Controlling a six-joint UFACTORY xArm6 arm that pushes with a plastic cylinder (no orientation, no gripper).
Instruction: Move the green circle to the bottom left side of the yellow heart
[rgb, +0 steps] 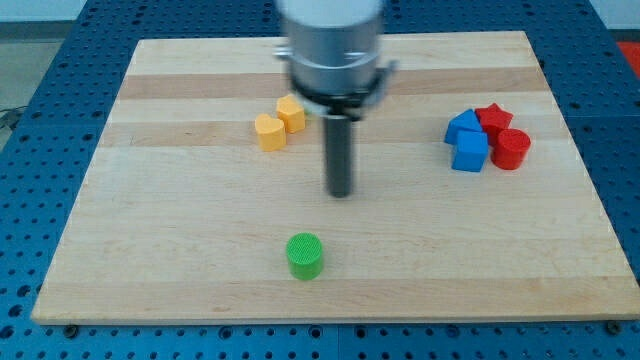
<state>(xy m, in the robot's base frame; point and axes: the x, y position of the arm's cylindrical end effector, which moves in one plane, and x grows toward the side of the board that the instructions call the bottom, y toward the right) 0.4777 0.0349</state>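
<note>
The green circle (304, 256) is a short round block near the view's bottom centre of the wooden board (150, 230). Two yellow blocks sit at upper centre-left, touching: one (269, 132) lower left, one (291, 114) upper right; I cannot tell which is the heart. My tip (341, 192) is the lower end of the dark rod, above and slightly right of the green circle, apart from it, and to the lower right of the yellow blocks.
At the view's right sits a cluster: two blue blocks (462, 128) (470, 152), a red block (493, 118) and a red cylinder (511, 149). The board's edges border a blue perforated table (40, 90).
</note>
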